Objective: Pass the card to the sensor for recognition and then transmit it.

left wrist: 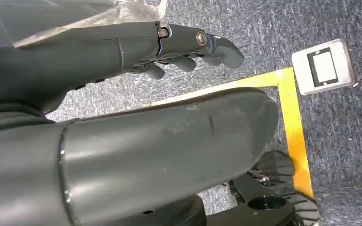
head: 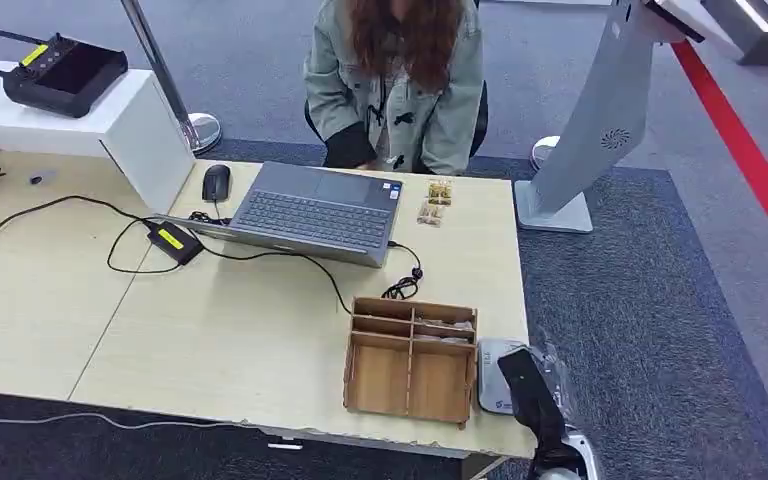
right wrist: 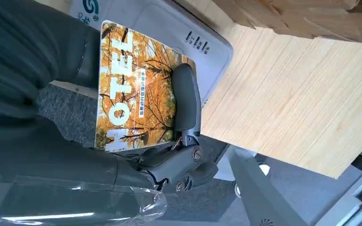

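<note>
Head view: wooden organiser [head: 412, 362] stands beside sensor [head: 492, 385].

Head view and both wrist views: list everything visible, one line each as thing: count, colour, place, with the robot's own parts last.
Table: one, pale wood, centre.
Laptop: one, grey, open, far side of the table.
Mouse: one, black, left of the laptop.
Power adapter: one, black with yellow label, before the laptop.
Wooden organiser: one, brown, near right edge of the table.
Sensor: one, light grey, right of the organiser.
Card: one, orange autumn picture reading HOTEL, over the sensor.
Controller: one, black, white stand far left.
Kiosk stand: one, grey, right.
Person: one, light green jacket, behind the table.
Right hand: grey, holds the card.
Left hand: grey, above carpet.
</note>
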You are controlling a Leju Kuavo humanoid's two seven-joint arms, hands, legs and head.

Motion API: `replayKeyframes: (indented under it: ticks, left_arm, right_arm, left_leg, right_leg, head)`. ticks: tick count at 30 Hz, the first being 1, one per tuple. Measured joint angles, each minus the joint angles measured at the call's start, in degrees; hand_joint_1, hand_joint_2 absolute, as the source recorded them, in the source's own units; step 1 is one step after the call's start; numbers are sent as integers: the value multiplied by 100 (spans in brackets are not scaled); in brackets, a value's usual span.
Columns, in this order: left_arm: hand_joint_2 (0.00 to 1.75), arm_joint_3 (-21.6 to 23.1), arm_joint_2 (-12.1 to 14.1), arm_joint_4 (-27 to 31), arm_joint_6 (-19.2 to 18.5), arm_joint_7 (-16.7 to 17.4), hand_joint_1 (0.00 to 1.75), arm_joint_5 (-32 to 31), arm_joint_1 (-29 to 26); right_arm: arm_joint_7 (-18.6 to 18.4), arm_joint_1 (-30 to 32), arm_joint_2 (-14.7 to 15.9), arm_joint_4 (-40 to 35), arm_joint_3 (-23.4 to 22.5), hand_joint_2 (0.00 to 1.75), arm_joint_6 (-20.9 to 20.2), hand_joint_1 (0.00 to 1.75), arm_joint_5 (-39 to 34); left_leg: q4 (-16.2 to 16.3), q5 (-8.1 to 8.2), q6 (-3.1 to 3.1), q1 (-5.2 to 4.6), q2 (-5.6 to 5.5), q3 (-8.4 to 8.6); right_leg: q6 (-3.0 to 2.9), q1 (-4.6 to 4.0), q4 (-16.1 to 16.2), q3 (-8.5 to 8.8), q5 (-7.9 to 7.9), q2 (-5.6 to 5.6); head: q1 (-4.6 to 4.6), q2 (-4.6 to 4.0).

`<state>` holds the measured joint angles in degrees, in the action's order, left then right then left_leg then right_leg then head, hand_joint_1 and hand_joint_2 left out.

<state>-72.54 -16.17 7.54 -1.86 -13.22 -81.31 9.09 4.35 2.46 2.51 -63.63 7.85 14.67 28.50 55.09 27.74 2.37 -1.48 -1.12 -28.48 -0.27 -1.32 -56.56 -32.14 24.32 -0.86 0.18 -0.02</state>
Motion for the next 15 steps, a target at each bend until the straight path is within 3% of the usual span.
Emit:
replayKeyframes:
  ticks: [15]
  left_arm:
    - [0, 0, 4, 0, -4, -15, 0, -17, 0]
  right_arm:
    - [-98, -18, 101, 2, 53, 175, 81, 175, -96]
  left_leg:
    - [0, 0, 0, 0, 0, 0]
  right_leg:
    - [0, 0, 0, 0, 0, 0]
  head:
    - [-2, 0]
